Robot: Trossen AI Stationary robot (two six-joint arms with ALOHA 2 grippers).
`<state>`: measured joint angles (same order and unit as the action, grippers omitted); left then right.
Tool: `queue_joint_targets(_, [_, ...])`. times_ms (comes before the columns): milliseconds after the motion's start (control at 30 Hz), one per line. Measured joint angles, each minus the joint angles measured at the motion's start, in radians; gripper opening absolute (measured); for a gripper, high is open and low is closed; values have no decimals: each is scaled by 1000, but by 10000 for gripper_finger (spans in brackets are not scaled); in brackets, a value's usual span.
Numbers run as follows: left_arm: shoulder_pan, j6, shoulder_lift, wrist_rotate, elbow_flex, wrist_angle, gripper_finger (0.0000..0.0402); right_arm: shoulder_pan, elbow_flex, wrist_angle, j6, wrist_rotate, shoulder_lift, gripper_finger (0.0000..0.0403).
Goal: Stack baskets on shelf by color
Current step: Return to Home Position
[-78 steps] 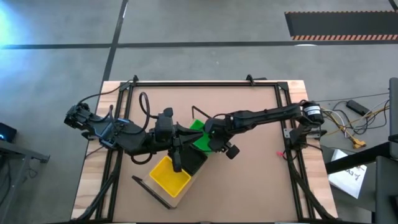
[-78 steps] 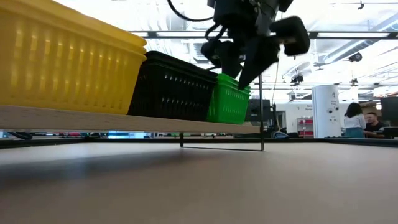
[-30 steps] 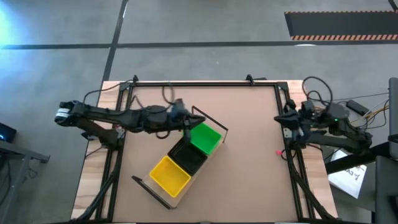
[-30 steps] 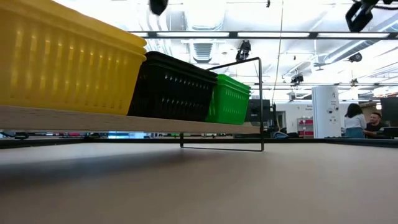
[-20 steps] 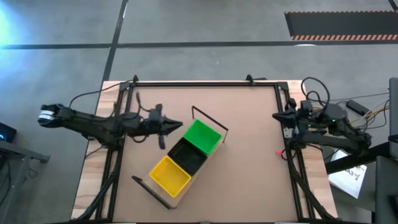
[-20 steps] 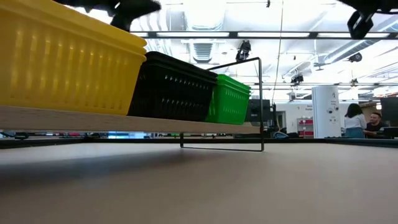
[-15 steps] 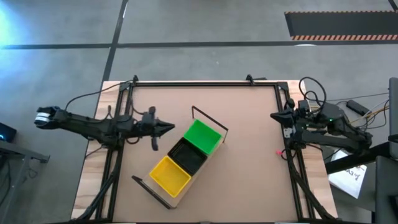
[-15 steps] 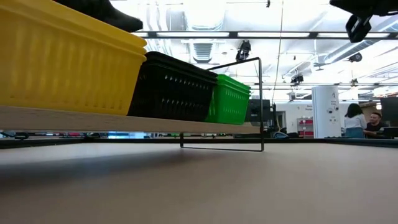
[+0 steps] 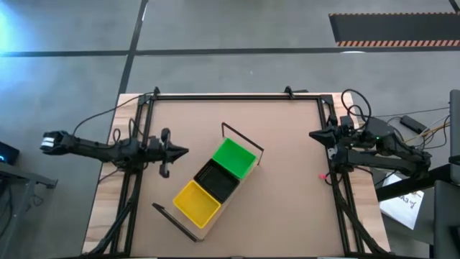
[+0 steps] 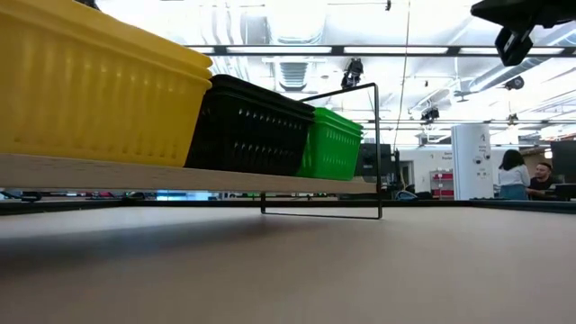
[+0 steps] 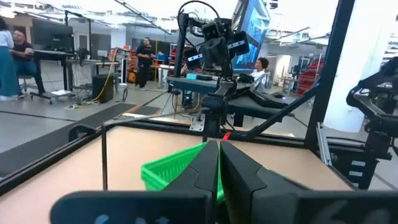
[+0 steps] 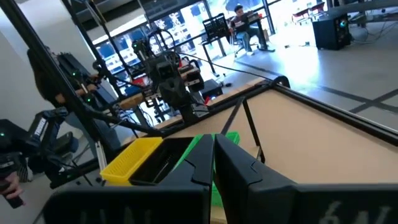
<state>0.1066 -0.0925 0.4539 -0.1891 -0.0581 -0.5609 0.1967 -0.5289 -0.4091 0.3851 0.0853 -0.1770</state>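
Left pincer (image 9: 181, 152) withdrawn, green, black, yellow baskets (image 9: 214, 178) lining shelf (image 10: 135, 173)

We see left gripper (image 9: 181, 152) pulled back from green basket (image 9: 234, 158) to frame's left; right gripper (image 9: 313, 134) retracted to right edge.

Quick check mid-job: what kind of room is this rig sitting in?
Probably an open-plan robotics lab or workshop: exposed ceiling pipework, people at desks, grey concrete floor with taped lines.

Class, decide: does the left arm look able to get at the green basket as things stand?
Probably yes: the left gripper points toward the green basket with nothing standing between them, though it is shut and would need to open first.
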Motion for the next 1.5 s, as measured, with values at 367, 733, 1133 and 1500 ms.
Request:
queue_joint_targets(367, [0, 60, -170, 14, 49, 173, 0, 0, 0, 0, 0, 0, -3, 8])
queue_joint_targets(733, [0, 132, -420, 86, 50, 527, 0, 0, 0, 0, 0, 0, -3, 9])
queue_joint_targets(1133, [0, 181, -415, 125, 52, 537, 0, 0, 0, -2, 0, -1, -3, 9])
queue_joint_targets(1500, [0, 179, -398, 123, 53, 518, 0, 0, 0, -2, 0, 0, -3, 9])
